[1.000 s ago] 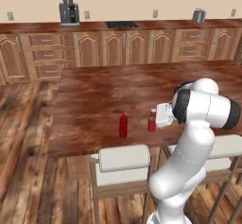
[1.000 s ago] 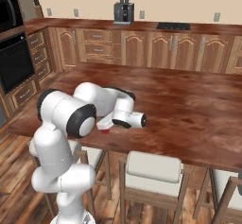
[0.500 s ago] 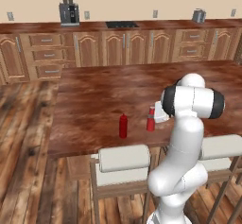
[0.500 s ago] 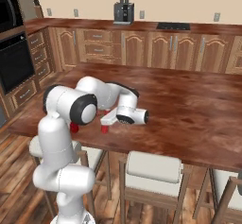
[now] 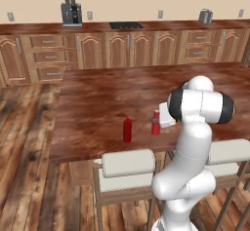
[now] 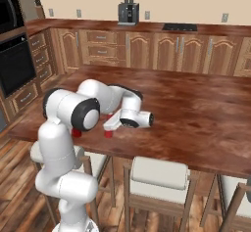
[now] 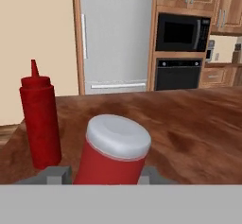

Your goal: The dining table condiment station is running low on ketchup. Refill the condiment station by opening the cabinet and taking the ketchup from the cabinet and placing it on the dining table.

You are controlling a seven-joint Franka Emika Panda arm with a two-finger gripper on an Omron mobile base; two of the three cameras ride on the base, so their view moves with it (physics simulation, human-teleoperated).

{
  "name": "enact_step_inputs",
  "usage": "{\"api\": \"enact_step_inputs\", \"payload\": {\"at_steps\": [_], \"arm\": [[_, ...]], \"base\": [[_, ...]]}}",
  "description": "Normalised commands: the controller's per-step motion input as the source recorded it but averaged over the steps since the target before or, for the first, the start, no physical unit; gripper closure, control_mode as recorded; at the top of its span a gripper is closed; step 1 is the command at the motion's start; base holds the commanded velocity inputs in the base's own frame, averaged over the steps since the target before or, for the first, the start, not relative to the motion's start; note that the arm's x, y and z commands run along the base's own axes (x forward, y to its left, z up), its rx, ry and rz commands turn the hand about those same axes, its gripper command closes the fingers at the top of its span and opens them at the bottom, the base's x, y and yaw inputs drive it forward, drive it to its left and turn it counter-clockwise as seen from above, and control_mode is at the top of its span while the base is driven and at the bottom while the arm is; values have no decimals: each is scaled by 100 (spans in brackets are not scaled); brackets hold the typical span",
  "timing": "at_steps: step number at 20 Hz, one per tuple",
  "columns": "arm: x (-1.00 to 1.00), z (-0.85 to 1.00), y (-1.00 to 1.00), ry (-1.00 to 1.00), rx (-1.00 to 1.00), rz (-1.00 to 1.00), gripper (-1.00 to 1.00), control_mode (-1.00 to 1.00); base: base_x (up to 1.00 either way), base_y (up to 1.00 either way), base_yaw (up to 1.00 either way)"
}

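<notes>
Gripper [image 7: 108,173] is straddling the ketchup [image 7: 113,158] at lower centre, grip unclear; pulling away carelessly risks toppling it.

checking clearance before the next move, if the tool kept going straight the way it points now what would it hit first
The ketchup: its white-capped body sits right between the tool's fingers, which flank it closely. The all-red bottle stands off to the side, probably out of that line, though depth is unclear.
</notes>
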Motion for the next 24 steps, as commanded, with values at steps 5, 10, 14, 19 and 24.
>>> {"api": "enact_step_inputs", "payload": {"at_steps": [5,10,14,19,24], "arm": [[-2,-10,1,0,-1,1,-100,-100],[-1,0,0,0,0,0,-100,-100],[-2,0,-6,0,0,0,-100,-100],[-8,0,-14,0,0,0,-100,-100],[-19,4,-13,0,0,0,-100,-100]], "base": [[0,0,0],[0,0,0],[0,0,0],[0,0,0],[0,0,0]]}}
